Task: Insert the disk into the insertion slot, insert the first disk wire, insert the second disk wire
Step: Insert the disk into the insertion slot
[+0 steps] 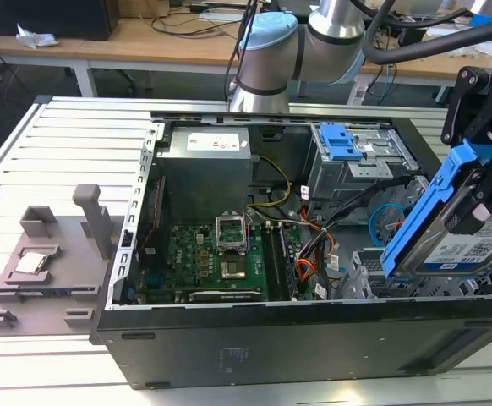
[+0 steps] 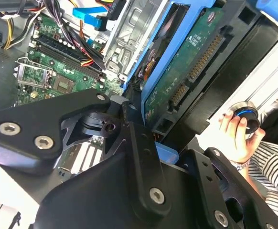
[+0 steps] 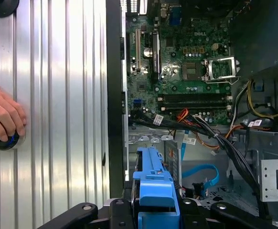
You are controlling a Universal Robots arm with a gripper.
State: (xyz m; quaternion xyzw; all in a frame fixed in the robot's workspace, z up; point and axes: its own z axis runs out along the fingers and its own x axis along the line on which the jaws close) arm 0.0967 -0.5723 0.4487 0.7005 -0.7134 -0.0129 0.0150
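Blue-framed disk [image 1: 461, 245] hung tilted above the case [image 1: 271, 347] corner
Gripper [image 1: 485, 203] pinched it (firmly, it seemed); angled, probably, to meet the insertion slot [image 1: 360, 275].

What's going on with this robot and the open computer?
The robot arm's black gripper holds the flat silver-grey hard drive in its bright blue caddy, tilted, above the open black computer case. The drive is not yet in the low silver perforated drive cage. A person's hand rests on a round black knob.
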